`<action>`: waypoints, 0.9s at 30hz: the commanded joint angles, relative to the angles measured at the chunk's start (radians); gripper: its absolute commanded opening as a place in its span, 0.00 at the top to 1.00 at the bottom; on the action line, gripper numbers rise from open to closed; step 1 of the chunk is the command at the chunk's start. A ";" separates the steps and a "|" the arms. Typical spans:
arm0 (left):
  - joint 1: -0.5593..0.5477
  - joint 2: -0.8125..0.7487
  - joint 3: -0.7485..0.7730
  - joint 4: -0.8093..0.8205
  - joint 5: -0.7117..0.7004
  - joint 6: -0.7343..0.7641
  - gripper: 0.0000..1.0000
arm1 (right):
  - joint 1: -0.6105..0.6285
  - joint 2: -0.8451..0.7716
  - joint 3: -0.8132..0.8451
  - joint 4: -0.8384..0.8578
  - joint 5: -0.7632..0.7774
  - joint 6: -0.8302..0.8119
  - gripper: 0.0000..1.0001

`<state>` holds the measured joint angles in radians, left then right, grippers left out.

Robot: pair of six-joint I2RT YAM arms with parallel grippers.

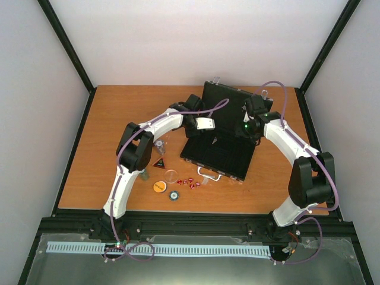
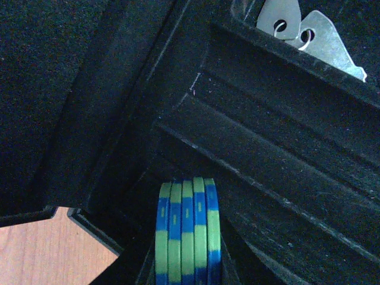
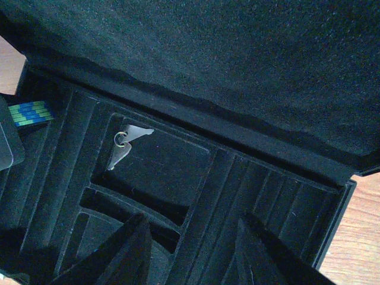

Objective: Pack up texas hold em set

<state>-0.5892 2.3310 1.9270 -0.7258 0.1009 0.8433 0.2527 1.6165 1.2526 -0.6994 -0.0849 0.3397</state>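
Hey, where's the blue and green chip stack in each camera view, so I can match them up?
Top external: not visible; the left gripper covers that end of the case.
Left wrist: the chip stack stands on edge at bottom centre.
Right wrist: it sits at the left edge.
Shared landmark: the silver keys, seen in both wrist views.

place: lab cell | white panel walls point(image 1: 196, 35), black frame point(image 1: 64, 41), wooden table point(image 1: 107, 119)
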 commanded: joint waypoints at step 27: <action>0.000 0.018 -0.032 0.107 -0.198 0.081 0.64 | -0.042 -0.052 -0.100 0.020 -0.039 -0.015 0.58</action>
<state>-0.5949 2.3348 1.8896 -0.6445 -0.0174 0.9138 0.2173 1.6009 1.1645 -0.6910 -0.1055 0.3325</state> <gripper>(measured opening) 0.359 0.422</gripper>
